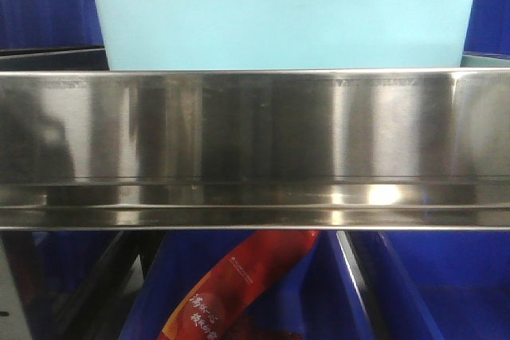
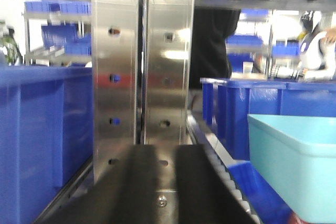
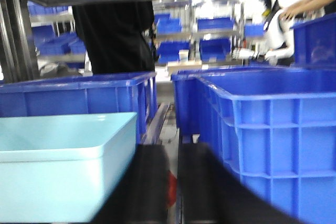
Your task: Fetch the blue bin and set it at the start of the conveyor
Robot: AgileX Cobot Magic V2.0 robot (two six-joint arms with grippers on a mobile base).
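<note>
The blue bin (image 1: 279,13), a pale turquoise tub, stands on a shelf just behind a steel rail. In the left wrist view the blue bin (image 2: 294,166) is low on the right, apart from my left gripper (image 2: 167,148). That gripper's dark fingers lie close together with only a narrow slit and nothing between them, facing a steel upright. In the right wrist view the blue bin (image 3: 63,156) sits to the left of my right gripper (image 3: 173,148), whose left finger runs beside the tub's wall. Its fingers are nearly touching and hold nothing. The conveyor start is out of view.
A shiny steel shelf rail (image 1: 255,141) spans the front view, with a red packet (image 1: 239,292) in a dark blue crate below. A perforated steel upright (image 2: 142,56) stands ahead of the left gripper. Ribbed blue crates (image 2: 37,135) (image 3: 273,129) flank the tub. A person in black (image 3: 115,35) stands behind.
</note>
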